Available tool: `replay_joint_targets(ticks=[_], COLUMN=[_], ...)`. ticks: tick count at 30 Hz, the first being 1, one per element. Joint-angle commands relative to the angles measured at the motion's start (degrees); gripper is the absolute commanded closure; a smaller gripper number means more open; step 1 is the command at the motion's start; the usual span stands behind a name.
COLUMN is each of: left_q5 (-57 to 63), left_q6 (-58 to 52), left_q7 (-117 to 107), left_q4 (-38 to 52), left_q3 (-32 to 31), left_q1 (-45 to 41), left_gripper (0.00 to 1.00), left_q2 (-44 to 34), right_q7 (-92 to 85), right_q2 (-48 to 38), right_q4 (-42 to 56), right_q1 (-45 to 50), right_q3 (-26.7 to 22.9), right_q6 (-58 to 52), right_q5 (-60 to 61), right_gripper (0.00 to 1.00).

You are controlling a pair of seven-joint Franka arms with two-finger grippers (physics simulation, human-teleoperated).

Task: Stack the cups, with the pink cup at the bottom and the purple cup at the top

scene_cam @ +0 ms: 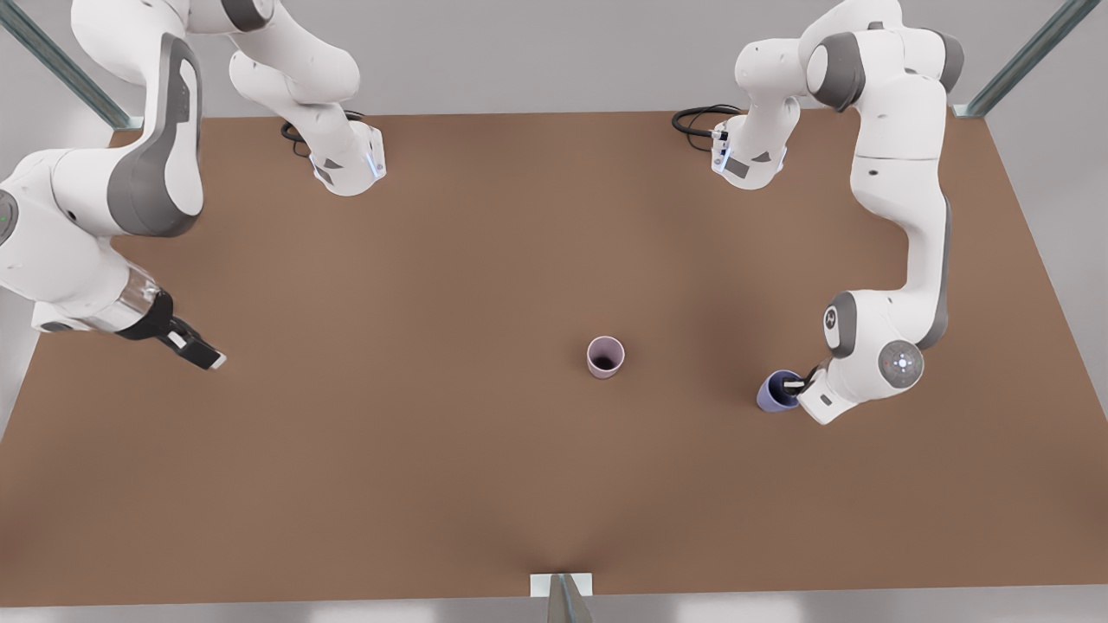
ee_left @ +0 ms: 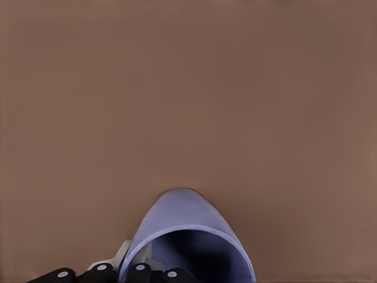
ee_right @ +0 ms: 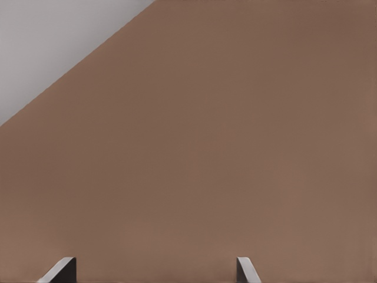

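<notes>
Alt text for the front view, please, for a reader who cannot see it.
At the front view's right, the left hand grips the rim of the purple cup, which tilts on the brown table. The pink cup stands upright alone near the table's middle. The right hand waits open at the view's left.
</notes>
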Motion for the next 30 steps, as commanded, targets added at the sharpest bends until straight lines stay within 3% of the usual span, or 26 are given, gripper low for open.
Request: replay_joint_targets(ticks=[1, 3, 10, 17, 30], left_q5=[-0.27, -0.45, -0.27, 0.34, 1.75], left_q6=[-4.51, -10.85, -14.28, -13.4, -13.22], left_q7=[-4.79, -11.38, -36.43, -48.3, -47.78], left_q4=[1.23, 3.61, 7.04, 13.19, 12.67], left_q3=[-0.5, -4.8, -22.12, -22.3, -21.86], left_q1=[-0.42, -0.51, -0.95, -9.48, -10.71], left_gripper=[0.79, 0.79, 0.79, 0.79, 0.79], left_q2=[-1.54, -4.71, -6.2, -1.46, 1.0], right_q7=[-31.04, -30.95, -30.16, -30.16, -30.07], right_q2=[-0.56, -1.01, 0.14, 0.05, -0.13], right_q4=[0.18, 0.45, 4.31, 7.21, 8.09], right_q1=[-0.16, 0.19, -1.04, -1.39, -1.74], right_q3=[-0.13, -0.13, -0.57, -0.66, -0.66], right_q6=[-4.52, -4.52, -5.31, -8.29, -8.3], right_q5=[-1.84, -2.36, -1.57, -1.31, -1.13], right_gripper=[0.0, 0.0, 0.0, 0.0, 0.0])
